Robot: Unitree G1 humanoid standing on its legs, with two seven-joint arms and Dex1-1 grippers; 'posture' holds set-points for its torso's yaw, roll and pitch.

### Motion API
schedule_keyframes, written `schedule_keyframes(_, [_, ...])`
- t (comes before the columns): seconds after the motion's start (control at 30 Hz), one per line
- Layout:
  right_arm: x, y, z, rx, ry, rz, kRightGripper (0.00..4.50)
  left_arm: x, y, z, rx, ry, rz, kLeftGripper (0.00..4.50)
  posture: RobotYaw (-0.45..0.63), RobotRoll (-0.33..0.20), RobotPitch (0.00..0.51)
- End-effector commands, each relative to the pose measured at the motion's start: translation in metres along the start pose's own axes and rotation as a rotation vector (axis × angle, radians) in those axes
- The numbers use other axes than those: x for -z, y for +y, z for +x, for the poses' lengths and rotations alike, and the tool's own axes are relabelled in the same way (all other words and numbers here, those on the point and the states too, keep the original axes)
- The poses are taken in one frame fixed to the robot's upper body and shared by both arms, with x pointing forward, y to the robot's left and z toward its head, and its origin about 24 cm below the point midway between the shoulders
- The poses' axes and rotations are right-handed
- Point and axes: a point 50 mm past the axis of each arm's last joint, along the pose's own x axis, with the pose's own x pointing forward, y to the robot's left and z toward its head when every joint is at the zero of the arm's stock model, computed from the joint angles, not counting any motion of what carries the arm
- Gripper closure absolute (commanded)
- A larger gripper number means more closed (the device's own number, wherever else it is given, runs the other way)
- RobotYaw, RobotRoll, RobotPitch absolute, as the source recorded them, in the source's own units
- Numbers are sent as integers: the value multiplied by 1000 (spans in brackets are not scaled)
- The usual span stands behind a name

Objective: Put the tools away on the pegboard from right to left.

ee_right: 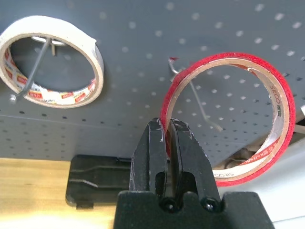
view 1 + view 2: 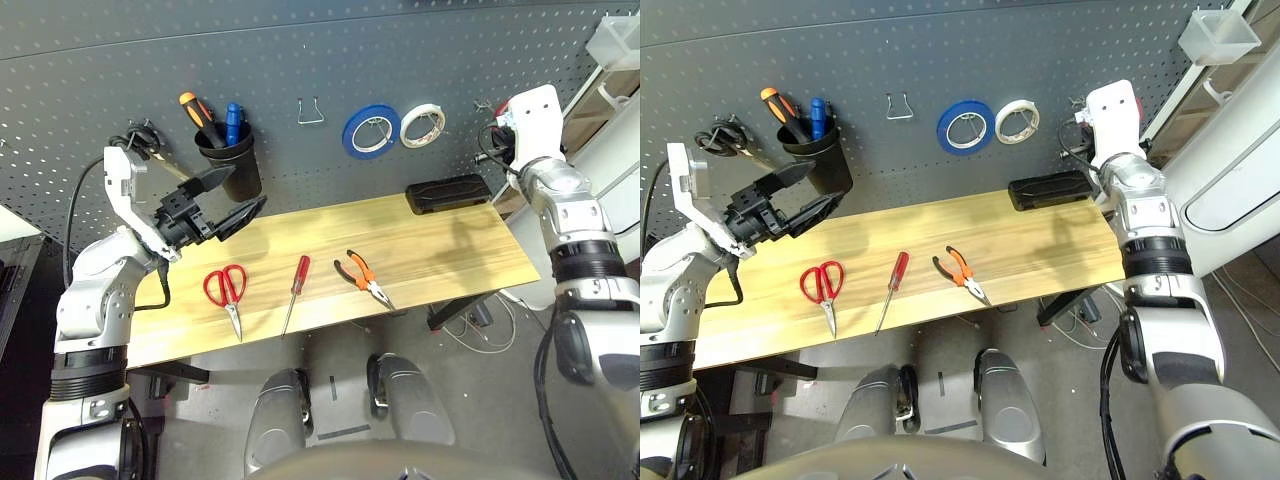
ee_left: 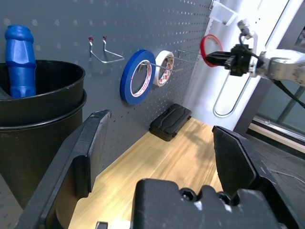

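Left eye view: three tools lie on the table [image 2: 350, 225], and the red tape ring [image 1: 288, 109] is in the right gripper [image 1: 167, 125]

Landmark for all places is the black case [image 2: 447, 194], which lies on the table beside the pegboard [image 2: 260, 60].

Left eye view: the pliers [image 2: 367, 278] lie to the left of the black case and nearer to the robot. More to the left of it is the red screwdriver [image 2: 298, 285], and still more left are the red-handled scissors [image 2: 230, 295]. The left gripper [image 2: 250, 188] is open, well to the left of the case, near the black cup [image 2: 238, 165]. This cup is on the pegboard and has inside an orange-and-black handle [image 2: 200, 112] and a blue one [image 2: 233, 120]. The black-handled scissors [image 2: 146, 138] are at the pegboard, farther left of the case than the cup. One wire hook [image 2: 311, 113] is above the case and to its left, with nothing on it.

Left wrist view: the two fingers of the left gripper stand wide apart and hold nothing between them. The blue tape roll [image 3: 126, 78] and the white tape roll [image 3: 164, 69] hang higher than the case, the white one closer to it.

Right wrist view: the right gripper is closed on the rim of the red tape ring, above the black case and to its right. Another hook [image 1: 198, 98] is seen through the ring's opening; I cannot tell if the ring is on it.
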Motion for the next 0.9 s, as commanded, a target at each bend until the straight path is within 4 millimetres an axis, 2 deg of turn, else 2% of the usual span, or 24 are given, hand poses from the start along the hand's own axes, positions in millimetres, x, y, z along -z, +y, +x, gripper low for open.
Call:
schedule_keyframes(0.03, [6,3,5,-14,24,-14,4213,-3,-5,6,25,-9,-5,0,-85,0,102])
schedule_keyframes(0.17, [4,2,6,-8,3,-27,3002,-6,-6,8,26,-9,-1,0,-78,0,103])
schedule_keyframes(0.27, [5,1,2,-50,-21,-3,1871,-9,-5,9,16,-18,-2,0,-82,0,102])
schedule_keyframes(0.43, [4,-10,-22,-188,-8,37,87,-10,-5,14,32,-15,-13,0,-109,0,106])
schedule_keyframes(0.6, [-9,-28,-68,-349,49,-21,15,-8,-6,16,70,23,-23,0,-144,0,121])
schedule_keyframes(0.7, [-15,-32,-90,-426,104,-27,15,-7,-6,17,85,39,-31,0,-157,0,134])
schedule_keyframes(0.8, [-19,-27,-109,-508,172,-14,15,-5,-9,17,113,65,-32,0,-169,0,152])
schedule_keyframes(0.9, [-15,-11,-119,-567,250,15,15,0,-14,16,143,102,-45,0,-173,0,168])
